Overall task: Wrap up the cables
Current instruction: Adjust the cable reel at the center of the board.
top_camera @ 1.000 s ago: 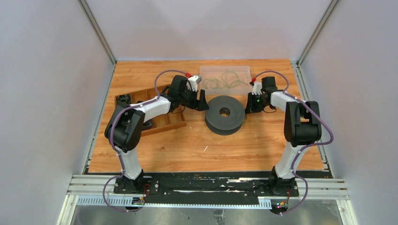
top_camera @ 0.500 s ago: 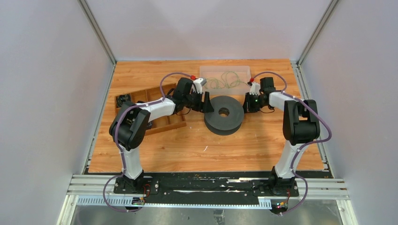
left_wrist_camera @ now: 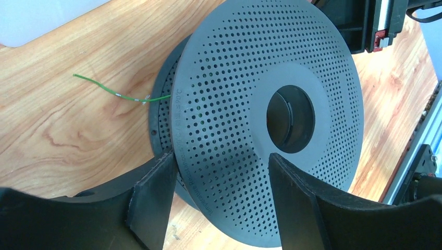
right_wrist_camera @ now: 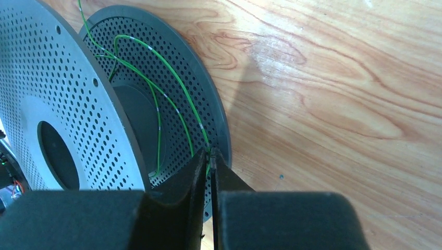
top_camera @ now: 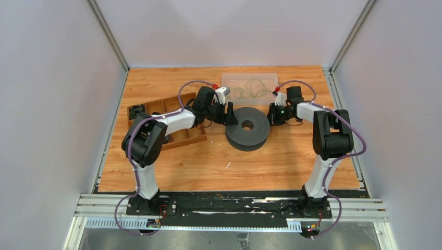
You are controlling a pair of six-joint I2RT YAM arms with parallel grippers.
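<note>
Pinching a cable (right_wrist_camera: 178,83) (thin, green) at the spool (right_wrist_camera: 68,94), right gripper (right_wrist_camera: 210,159), left gripper (left_wrist_camera: 221,166) spread wide.

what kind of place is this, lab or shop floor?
Probably a lab robot cell: white walls in an aluminium frame, two arms bolted to a rail, a wooden tabletop with a spool.

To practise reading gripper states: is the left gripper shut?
No: the left gripper stands open, the perforated spool visible between its fingers.
</note>
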